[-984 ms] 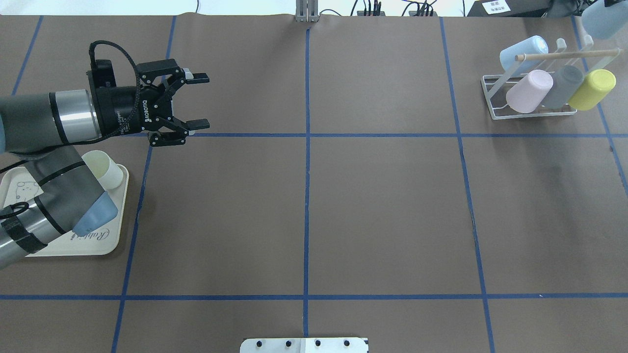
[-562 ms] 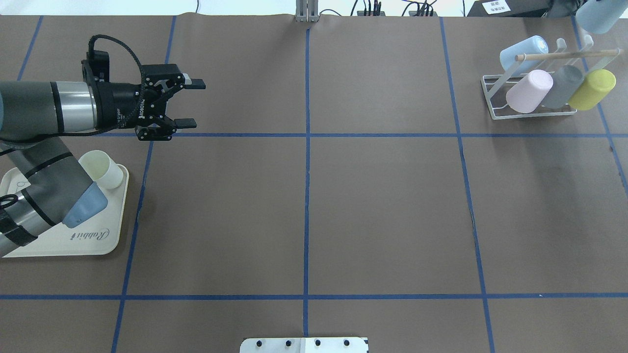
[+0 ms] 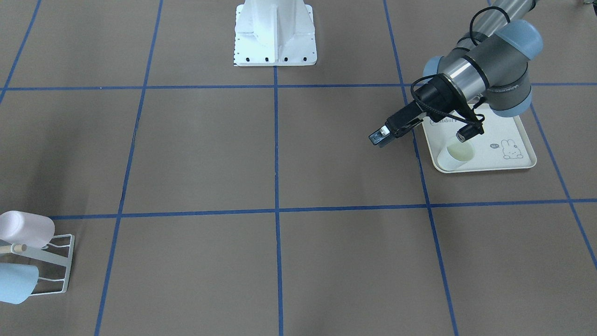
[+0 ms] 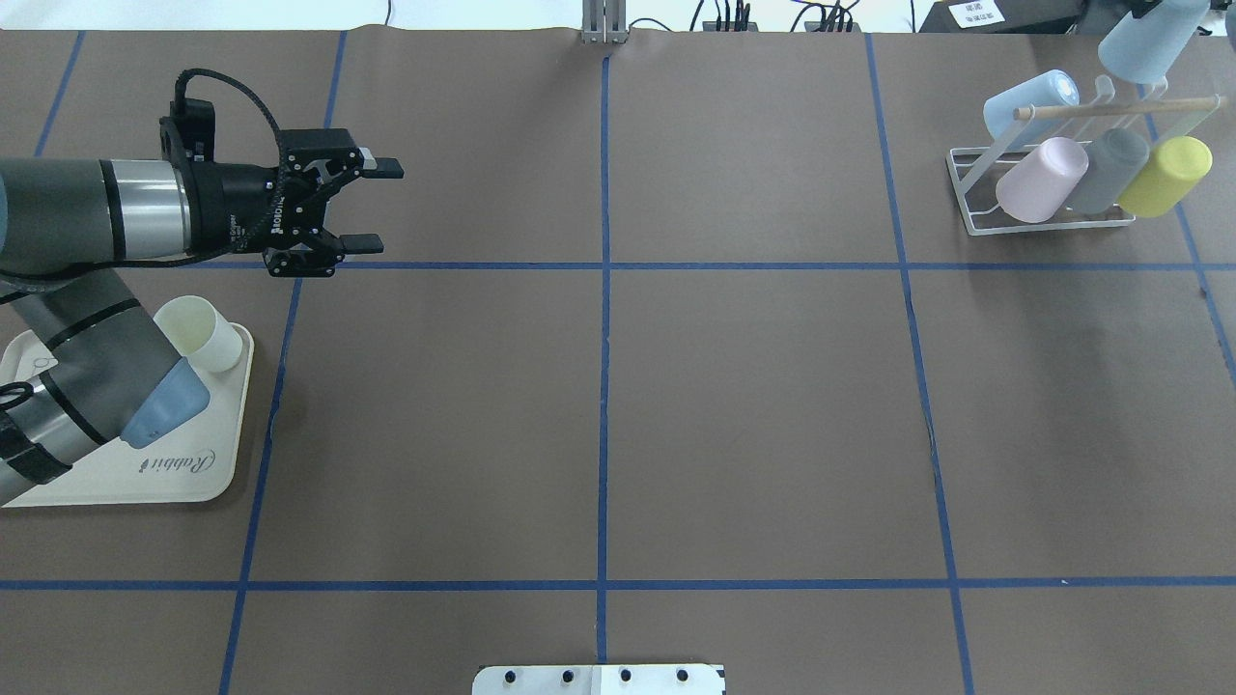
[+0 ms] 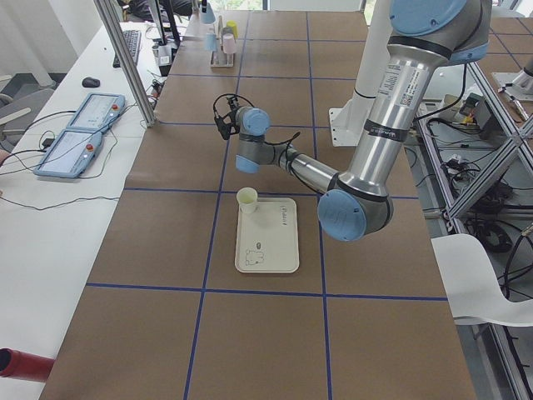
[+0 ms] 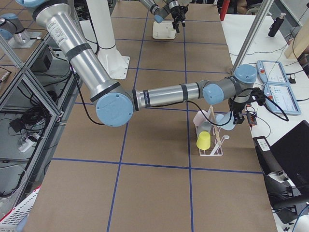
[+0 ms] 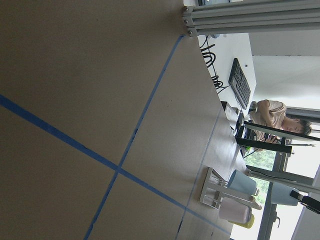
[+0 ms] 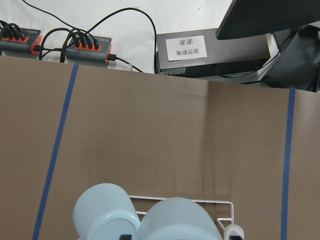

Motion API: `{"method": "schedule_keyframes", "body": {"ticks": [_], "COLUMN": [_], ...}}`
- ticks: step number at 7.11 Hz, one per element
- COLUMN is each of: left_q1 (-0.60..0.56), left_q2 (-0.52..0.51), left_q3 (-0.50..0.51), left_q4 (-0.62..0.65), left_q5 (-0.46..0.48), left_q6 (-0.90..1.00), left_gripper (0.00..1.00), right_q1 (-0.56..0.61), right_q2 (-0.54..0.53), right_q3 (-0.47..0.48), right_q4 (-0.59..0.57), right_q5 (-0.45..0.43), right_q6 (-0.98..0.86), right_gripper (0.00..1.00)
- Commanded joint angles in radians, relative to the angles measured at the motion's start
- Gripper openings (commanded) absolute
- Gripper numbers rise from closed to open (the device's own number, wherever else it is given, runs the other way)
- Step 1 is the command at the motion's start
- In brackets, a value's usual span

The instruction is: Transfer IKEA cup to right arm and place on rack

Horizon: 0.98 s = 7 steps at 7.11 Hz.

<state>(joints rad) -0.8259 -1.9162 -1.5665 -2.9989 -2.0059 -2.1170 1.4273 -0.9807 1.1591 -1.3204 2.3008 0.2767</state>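
Cream-coloured, the cup is stood upright on the tray corner, behind and robot-ward of the left tool, held wide open and empty, while a pale blue cup is clamped in the right tool by the rack.

In the front view the left edge cuts off most of the rack and its cups. From overhead, the left arm hides part of the tray, and the top edge crops a blue cup and whatever holds it. The right fingers show in the side views, closed on the blue cup.
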Motion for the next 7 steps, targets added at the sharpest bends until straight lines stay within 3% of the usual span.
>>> {"method": "schedule_keyframes", "body": {"ticks": [1,7], "left_q1": [0.001,0.002], "left_q2": [0.002,0.017], "left_q3": [-0.001,-0.007], "left_q4": [0.000,-0.002], "left_q5": [0.003,0.007], "left_q6": [0.000,0.000], "left_gripper": [1.00,1.00], "right_q1": [-0.019,-0.033], "right_q2": [0.002,0.011], "right_q3": [-0.016,-0.050], "right_q4": [0.000,0.004], "right_q5": [-0.003,-0.006], "right_q6": [0.004,0.002], "right_gripper": [0.21,0.21]}}
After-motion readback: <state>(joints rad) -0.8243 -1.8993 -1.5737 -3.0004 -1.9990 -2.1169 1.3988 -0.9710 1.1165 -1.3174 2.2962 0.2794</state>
